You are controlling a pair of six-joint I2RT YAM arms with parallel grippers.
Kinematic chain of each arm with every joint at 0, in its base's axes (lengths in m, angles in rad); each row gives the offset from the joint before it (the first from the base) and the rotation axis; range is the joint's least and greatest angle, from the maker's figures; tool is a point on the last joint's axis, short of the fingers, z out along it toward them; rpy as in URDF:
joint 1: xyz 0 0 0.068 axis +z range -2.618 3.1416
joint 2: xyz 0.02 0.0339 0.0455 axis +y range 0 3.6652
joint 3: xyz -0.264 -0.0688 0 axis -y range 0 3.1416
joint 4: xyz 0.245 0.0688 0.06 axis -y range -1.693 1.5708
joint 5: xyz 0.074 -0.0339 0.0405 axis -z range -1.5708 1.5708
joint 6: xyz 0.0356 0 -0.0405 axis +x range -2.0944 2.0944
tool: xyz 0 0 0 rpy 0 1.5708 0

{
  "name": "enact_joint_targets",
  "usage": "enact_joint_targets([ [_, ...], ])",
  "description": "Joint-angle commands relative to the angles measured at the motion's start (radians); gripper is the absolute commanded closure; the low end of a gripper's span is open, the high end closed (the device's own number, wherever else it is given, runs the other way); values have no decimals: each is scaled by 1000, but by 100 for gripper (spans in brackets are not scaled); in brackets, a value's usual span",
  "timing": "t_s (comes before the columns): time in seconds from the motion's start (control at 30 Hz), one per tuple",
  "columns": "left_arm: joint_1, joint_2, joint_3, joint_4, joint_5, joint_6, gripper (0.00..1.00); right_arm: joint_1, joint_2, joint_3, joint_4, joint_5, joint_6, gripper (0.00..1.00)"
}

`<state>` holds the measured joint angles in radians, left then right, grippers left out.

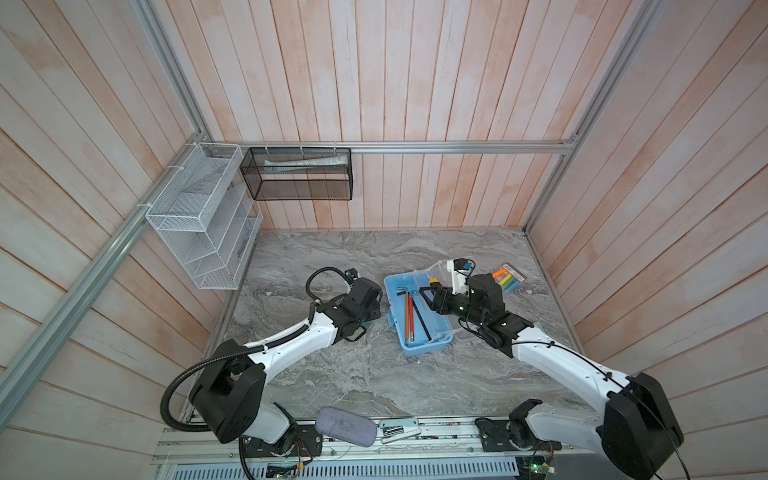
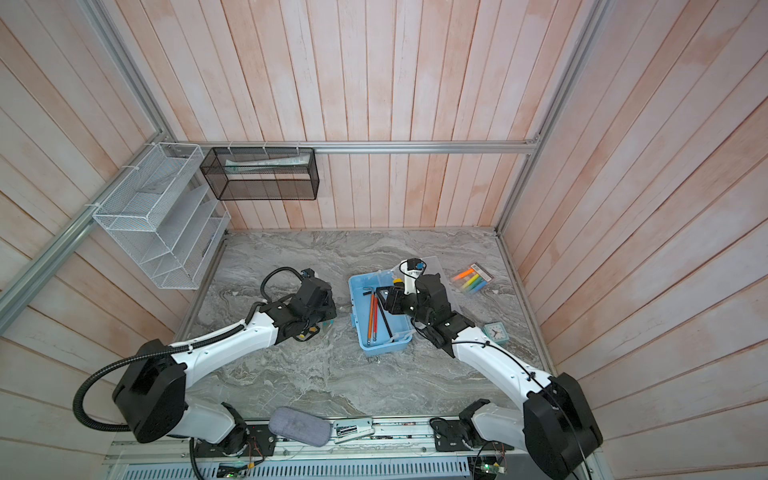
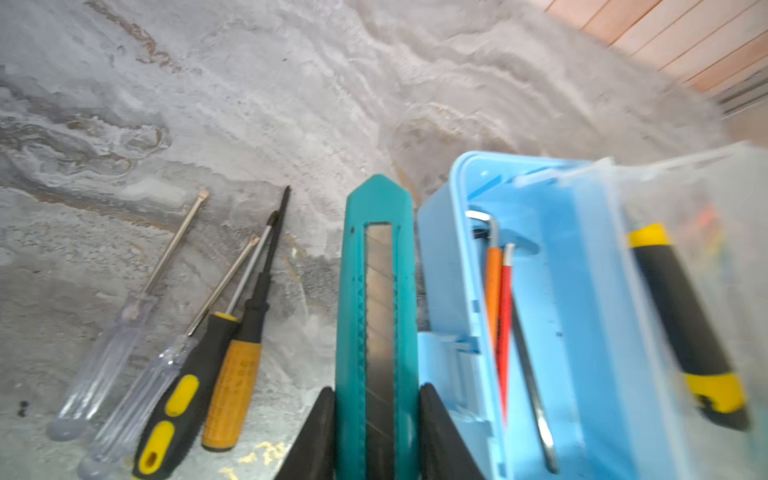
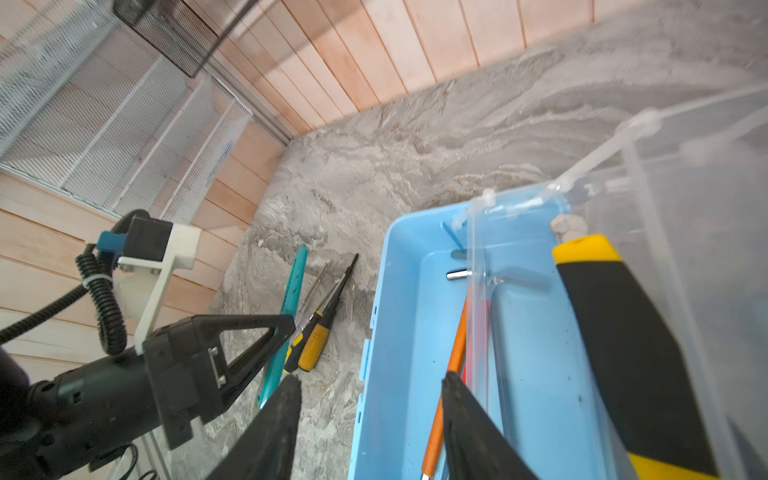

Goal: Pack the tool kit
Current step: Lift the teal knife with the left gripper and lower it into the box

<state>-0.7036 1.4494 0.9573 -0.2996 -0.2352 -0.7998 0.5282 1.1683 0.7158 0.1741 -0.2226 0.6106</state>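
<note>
The left gripper [image 3: 377, 390] is clenched on the long teal plastic utility knife [image 3: 376, 270]. It holds the knife low over the grey marbled bench [image 3: 291, 83], just beside the light-blue plastic box [image 3: 449, 249] that stands near the middle of the bench. The right gripper [image 4: 372, 378] hangs over the box wall with jaws apart, grasping nothing.

I judge the step in hand is loading the knife. Next it must go over the smooth rim and be laid beside the thin orange and red sleeved hex keys [image 3: 498, 299]. Four slender screwdrivers [image 3: 195, 374] lie outside the box.
</note>
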Motion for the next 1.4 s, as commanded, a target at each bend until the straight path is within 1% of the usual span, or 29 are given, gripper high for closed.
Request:
enact_joint_targets([
  [0.0, -41, -7, 12, 133, 92, -67, 82, -48, -74, -11, -10, 5, 18, 46],
  [0.1, -90, 70, 96, 168, 100, -72, 82, -94, -121, -20, -23, 4, 16, 46],
  [0.2, -116, 148, 142, 271, 162, -99, 82, -128, -146, -24, -48, -1, 11, 46],
  [0.27, -128, 203, 194, 298, 190, -102, 82, -142, -165, -32, -58, -2, 10, 46],
  [0.37, -142, 290, 279, 301, 215, -97, 82, -151, -194, -46, -68, 2, 9, 46],
  [0.47, -144, 363, 336, 317, 243, -120, 82, -161, -209, -58, -74, 3, 9, 46],
  [0.57, -146, 413, 366, 340, 257, -147, 82, -169, -219, -68, -76, 3, 8, 46],
  [0.67, -147, 456, 397, 318, 250, -168, 82, -175, -227, -75, -80, 2, 5, 46],
  [0.93, -149, 523, 421, 315, 240, -215, 80, -191, -233, -96, -72, -10, -2, 46],
  [1.03, -149, 533, 429, 305, 234, -223, 74, -195, -234, -107, -64, -16, -1, 46],
  [1.13, -149, 540, 432, 300, 231, -227, 71, -199, -233, -112, -63, -18, -3, 46],
  [1.27, -149, 539, 428, 298, 226, -226, 64, -202, -234, -113, -65, -20, -3, 46],
  [1.37, -149, 533, 428, 295, 221, -219, 63, -201, -236, -114, -66, -23, -3, 46],
])
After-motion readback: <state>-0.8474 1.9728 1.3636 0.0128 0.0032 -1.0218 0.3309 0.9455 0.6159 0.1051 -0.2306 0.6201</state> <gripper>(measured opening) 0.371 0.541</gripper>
